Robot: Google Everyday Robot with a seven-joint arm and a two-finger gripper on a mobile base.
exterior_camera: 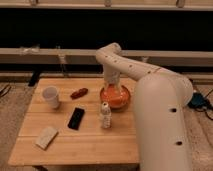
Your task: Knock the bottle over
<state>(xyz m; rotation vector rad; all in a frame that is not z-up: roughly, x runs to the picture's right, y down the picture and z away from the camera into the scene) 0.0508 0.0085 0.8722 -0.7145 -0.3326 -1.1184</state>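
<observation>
The bottle (105,115) is small, whitish and translucent with a white cap. It stands upright near the middle of the wooden table (75,145), just in front of an orange bowl (119,98). My gripper (112,89) hangs from the white arm (150,85) and points down over the orange bowl. It is behind the bottle, a little to its right, and apart from it.
A white paper cup (51,96) stands at the table's left. A red oblong object (79,93) lies behind the middle, a black flat object (76,118) lies left of the bottle, and a pale packet (46,137) lies at the front left. My white arm body fills the right side.
</observation>
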